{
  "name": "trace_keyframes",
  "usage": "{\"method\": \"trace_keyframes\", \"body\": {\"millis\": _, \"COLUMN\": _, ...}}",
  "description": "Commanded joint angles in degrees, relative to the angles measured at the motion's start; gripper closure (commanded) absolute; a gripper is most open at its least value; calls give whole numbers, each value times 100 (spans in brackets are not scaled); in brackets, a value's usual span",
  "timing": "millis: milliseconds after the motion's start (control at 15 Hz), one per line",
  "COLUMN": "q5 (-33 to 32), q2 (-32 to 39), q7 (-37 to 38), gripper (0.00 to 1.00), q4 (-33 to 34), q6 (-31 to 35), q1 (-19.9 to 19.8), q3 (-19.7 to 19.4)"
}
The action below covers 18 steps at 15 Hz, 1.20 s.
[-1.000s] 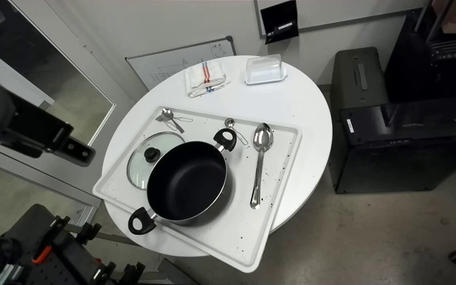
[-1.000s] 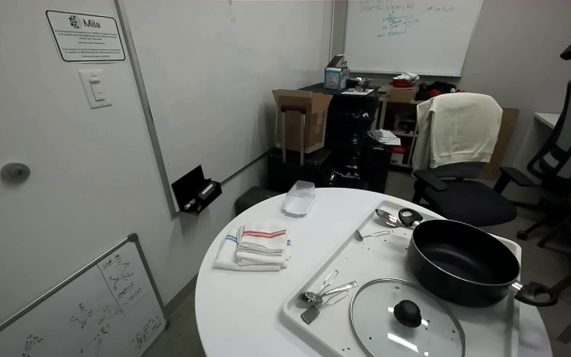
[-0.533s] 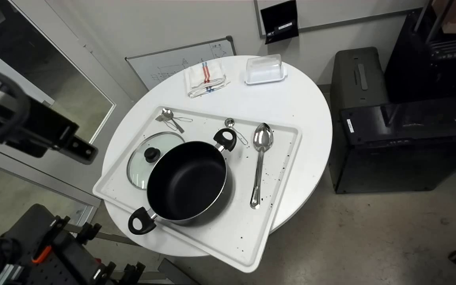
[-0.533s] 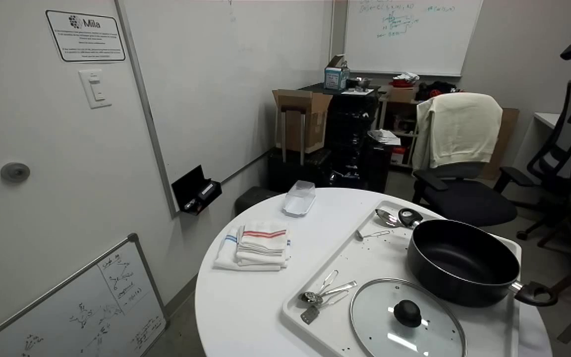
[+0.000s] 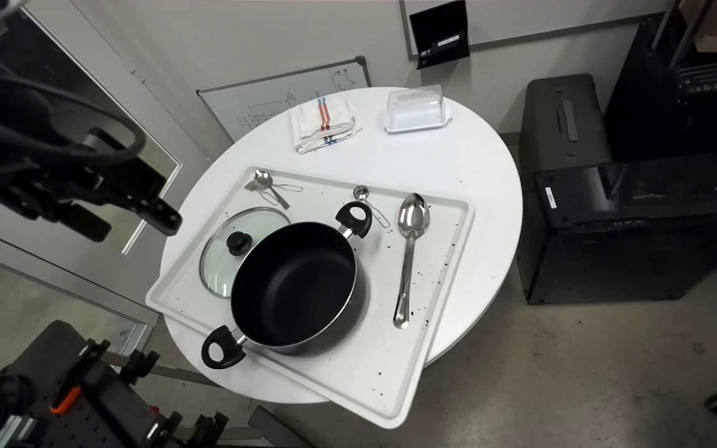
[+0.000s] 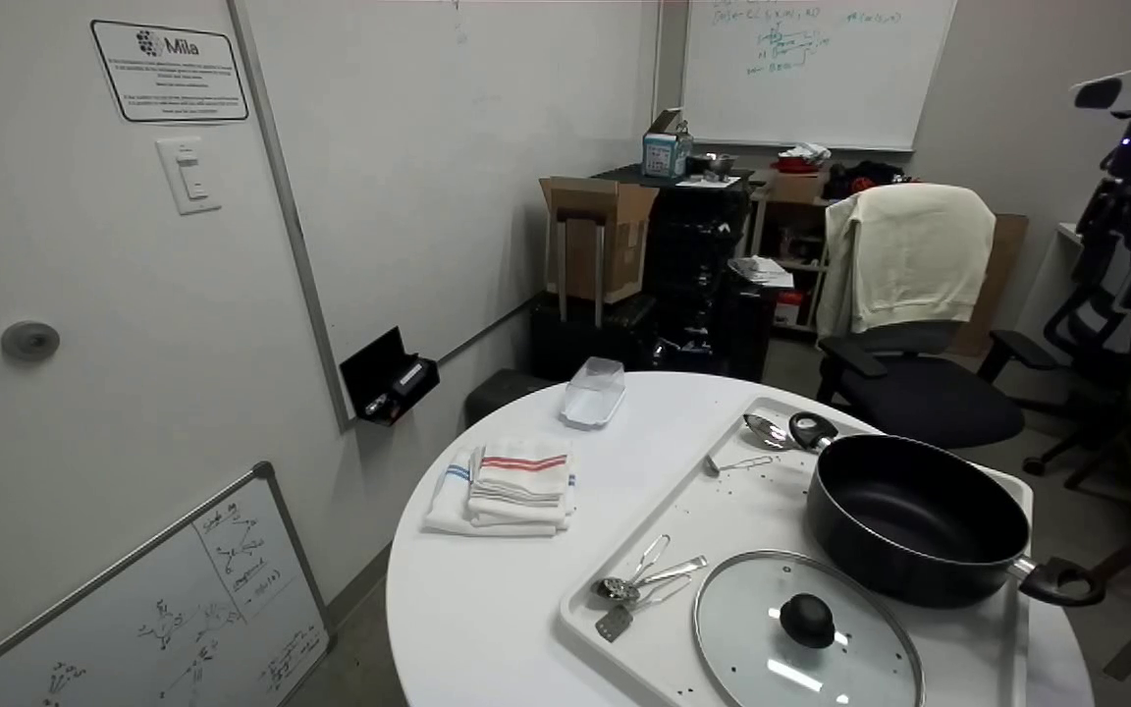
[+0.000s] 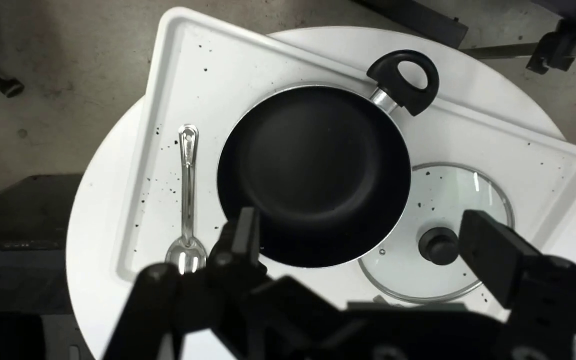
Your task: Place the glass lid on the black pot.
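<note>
The glass lid (image 5: 218, 274) lies flat on the tray with its dark knob up, close beside the black pot (image 5: 296, 292). The lid (image 6: 752, 628) and the pot (image 6: 899, 579) also show in an exterior view. The pot is upright, uncovered and empty inside. In the wrist view my gripper (image 7: 360, 218) is open and empty, its fingers wide apart. One finger overlaps the edge of the pot (image 7: 313, 150); the other overlaps the lid (image 7: 448, 195), close to its knob. In an exterior view the gripper (image 5: 133, 225) is in the air, off the table's side nearest the lid.
The white tray (image 5: 358, 392) rests on a round white table (image 5: 489, 180) and overhangs its edge. A large spoon (image 5: 409, 249) and small utensils (image 5: 265, 183) lie on the tray. Folded towels (image 5: 324, 121) and a clear-covered dish (image 5: 417, 112) stand at the back.
My gripper has moved toward the table and lid and has turned, so both fingers now show in an exterior view. The arm has come further into both exterior views. Lid and pot are unmoved.
</note>
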Motion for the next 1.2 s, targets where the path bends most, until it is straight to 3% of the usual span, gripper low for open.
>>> {"method": "trace_keyframes", "body": {"millis": 0, "q5": -49, "q2": 488, "q7": -132, "gripper": 0, "q4": 77, "q6": 525, "q1": 98, "q3": 277}}
{"method": "trace_keyframes", "body": {"millis": 733, "q5": 166, "q2": 1976, "q7": -1074, "gripper": 0, "q4": 295, "q6": 1933, "q1": 535, "q3": 988}}
{"method": "trace_keyframes", "body": {"millis": 1133, "q5": -220, "q2": 2908, "q7": -1257, "gripper": 0, "q4": 573, "q6": 2268, "q1": 521, "q3": 1532}}
